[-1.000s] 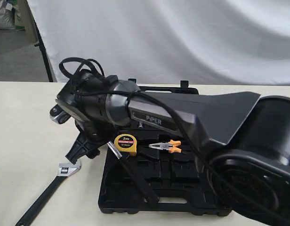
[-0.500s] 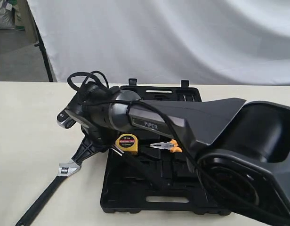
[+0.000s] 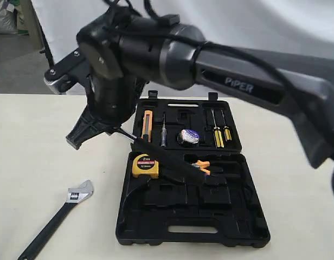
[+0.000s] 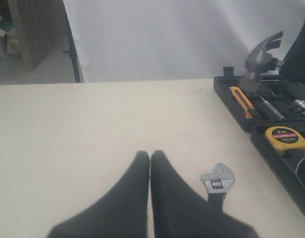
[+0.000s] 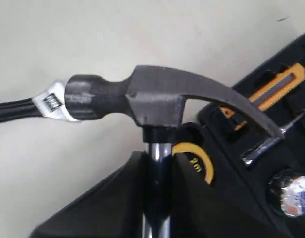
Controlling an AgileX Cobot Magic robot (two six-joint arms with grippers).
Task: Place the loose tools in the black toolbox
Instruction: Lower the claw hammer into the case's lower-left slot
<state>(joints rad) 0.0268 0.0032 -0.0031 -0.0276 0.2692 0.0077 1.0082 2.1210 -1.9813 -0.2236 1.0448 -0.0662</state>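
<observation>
The right claw (image 5: 157, 158) grips the hammer (image 5: 162, 96) just under its head, its handle slanting over the toolbox (image 3: 156, 238). The left claw (image 4: 150, 158), clenched empty, hovers near the wrench (image 4: 218, 181) at the surface's (image 3: 37, 157) front left corner.

toolbox (image 3: 190, 230) was black | hammer (image 5: 160, 96) had a dull grey steel head | wrench (image 3: 79, 194) had a silver jaw, black handle | tape measure (image 3: 145, 166) was yellow, black-and-red label | pliers (image 3: 205, 169) had orange grips | tape roll (image 3: 187, 136) was dark, bluish-white glint | counter (image 3: 37, 146) was pale cream | left hand (image 4: 150, 156) and right hand (image 5: 157, 166) were black
</observation>
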